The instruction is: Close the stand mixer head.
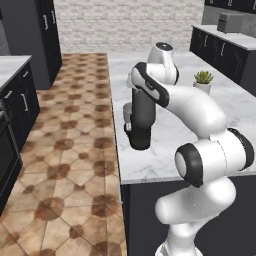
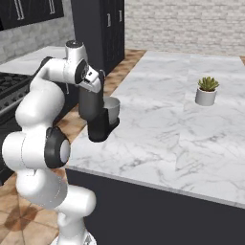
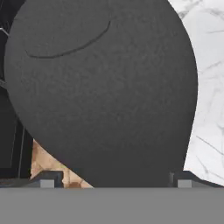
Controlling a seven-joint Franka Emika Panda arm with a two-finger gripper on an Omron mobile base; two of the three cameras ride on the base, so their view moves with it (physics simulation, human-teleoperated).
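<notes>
The stand mixer head (image 3: 105, 87) stands raised near the bench's (image 2: 167, 139) near left corner, its long axis close to upright above the silver bowl (image 2: 112, 109). The hand (image 3: 109, 179) hovers directly over the head's rounded top, looking down its length, fingertips (image 3: 47, 178) spread wide to either side and gripping nothing. Closing it likely means pushing the head forward and down toward the bowl.

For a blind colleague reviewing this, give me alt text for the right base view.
A white robot arm reaches over the matte black stand mixer head at the marble counter's left edge, its small silver metal bowl beside it. A small potted succulent stands farther right.
</notes>
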